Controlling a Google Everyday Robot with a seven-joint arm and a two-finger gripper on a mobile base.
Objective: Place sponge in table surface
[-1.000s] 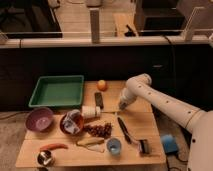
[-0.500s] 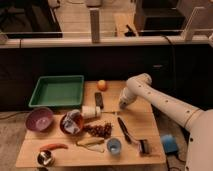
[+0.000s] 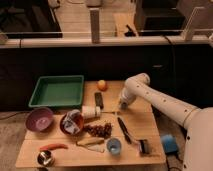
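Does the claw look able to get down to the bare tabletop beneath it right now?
Probably yes. The claw hangs low over the table surface; the planks around it look bare, and the orange fruit and the dark bar lie apart, off to one side.

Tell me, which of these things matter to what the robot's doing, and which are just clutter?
In the job: gripper, low over the table; pale sponge, apparently at it; wooden table surface.
Just lying about: green tray, orange, purple bowl, grapes, blue cup, black brush.
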